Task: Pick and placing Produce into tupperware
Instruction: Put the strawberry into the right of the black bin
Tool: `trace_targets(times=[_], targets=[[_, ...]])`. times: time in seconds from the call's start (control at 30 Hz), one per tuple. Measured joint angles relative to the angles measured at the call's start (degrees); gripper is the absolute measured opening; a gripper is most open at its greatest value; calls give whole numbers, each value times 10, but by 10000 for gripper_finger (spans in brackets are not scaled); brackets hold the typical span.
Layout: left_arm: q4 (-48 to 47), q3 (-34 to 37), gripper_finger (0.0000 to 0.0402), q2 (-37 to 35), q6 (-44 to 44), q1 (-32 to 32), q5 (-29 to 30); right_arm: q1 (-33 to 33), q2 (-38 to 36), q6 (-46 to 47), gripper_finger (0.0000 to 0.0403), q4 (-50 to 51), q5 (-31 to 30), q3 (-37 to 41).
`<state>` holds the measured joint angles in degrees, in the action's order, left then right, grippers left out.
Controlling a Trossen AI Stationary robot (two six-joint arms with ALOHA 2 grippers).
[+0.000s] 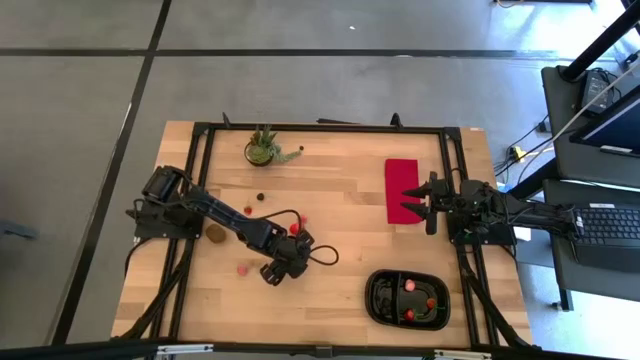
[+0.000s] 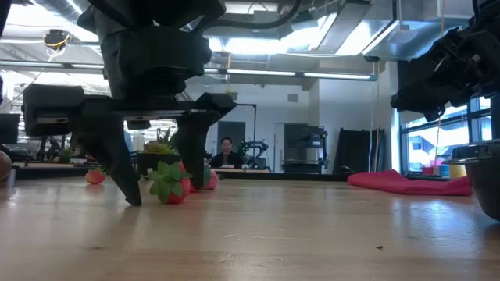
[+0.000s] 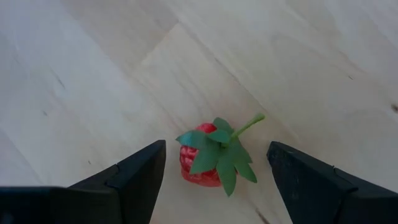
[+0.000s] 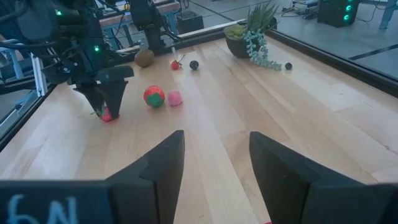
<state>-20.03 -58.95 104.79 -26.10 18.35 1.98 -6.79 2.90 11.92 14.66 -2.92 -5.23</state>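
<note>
My left gripper (image 3: pixel 216 152) is open and lowered to the table, pointing down. Its fingers stand on either side of a small red strawberry (image 3: pixel 204 163) with a green leafy top, without touching it; the low view shows the strawberry (image 2: pixel 173 187) lying on the wood between them. More produce lies around: a brown kiwi (image 1: pixel 216 233), a red piece (image 1: pixel 242 268), dark berries (image 1: pixel 260 197). The black tupperware (image 1: pixel 375 300) sits near the table's near right and holds a few red pieces. My right gripper (image 1: pixel 420 198) waits open over the red cloth (image 1: pixel 398 180).
A potted green plant (image 1: pixel 262 149) stands near the far edge. From the right wrist I see a red-and-green piece (image 4: pixel 154 96) and a pink piece (image 4: pixel 175 98) close to the left arm (image 4: pixel 93 59). Bare wood lies between the strawberry and the tupperware.
</note>
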Motion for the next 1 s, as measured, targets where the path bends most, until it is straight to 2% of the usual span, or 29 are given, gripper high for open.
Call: trace_targets(times=[0.17,1.0], targets=[[1,0,280,0,33,0,0,0,0,0,184,0,0,0],[-1,0,277,1,33,-1,0,0,0,-3,184,0,0,0]])
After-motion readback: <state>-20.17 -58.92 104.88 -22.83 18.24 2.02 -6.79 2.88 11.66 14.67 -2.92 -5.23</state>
